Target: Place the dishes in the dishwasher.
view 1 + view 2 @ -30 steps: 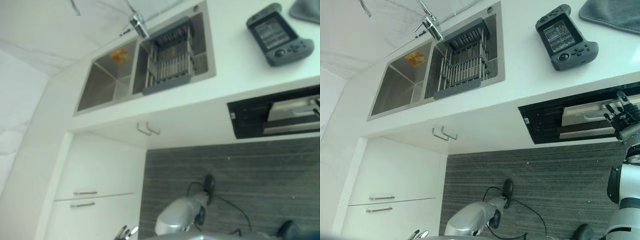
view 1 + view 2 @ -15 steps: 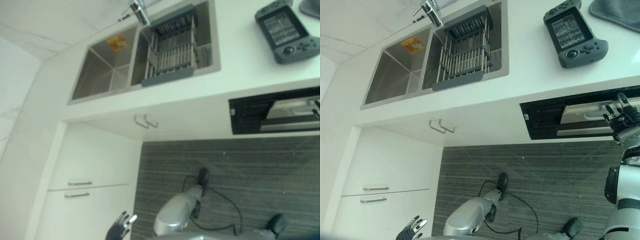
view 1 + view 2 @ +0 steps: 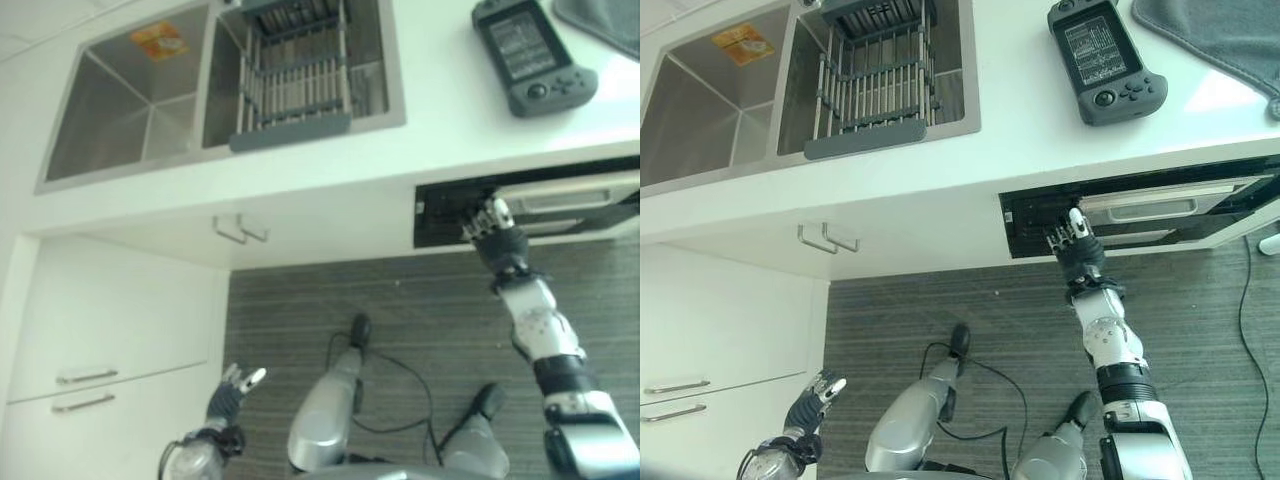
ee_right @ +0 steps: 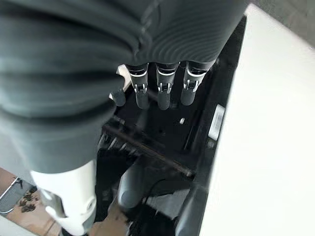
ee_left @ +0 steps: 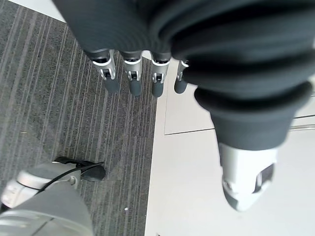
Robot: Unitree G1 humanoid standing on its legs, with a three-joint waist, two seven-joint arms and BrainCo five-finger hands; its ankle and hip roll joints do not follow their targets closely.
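Observation:
The dishwasher [image 3: 1160, 210] is a dark slot under the white counter, with a pale pulled-out panel inside. My right hand [image 3: 1077, 245] reaches up to the slot's left end, holding nothing. In the right wrist view its fingers [image 4: 162, 91] are straight and point into the dark opening. My left hand [image 3: 230, 388] hangs low over the floor beside the white cabinets, also holding nothing. Its fingers [image 5: 130, 73] are straight in the left wrist view. A metal dish rack [image 3: 295, 80] sits in the right basin of the sink [image 3: 130, 150]. I see no dishes in it.
A dark handheld controller [image 3: 1105, 55] and a grey cloth [image 3: 1210, 40] lie on the counter above the dishwasher. Two hook handles [image 3: 240, 230] stick out under the sink. White drawers [image 3: 90, 330] stand at the left, with grey striped floor [image 3: 400, 300] in front.
The camera has swung, shifting the whole scene. My right hand has moved from the right part of the dishwasher opening to its left end. My left hand has moved too, mostly on the level.

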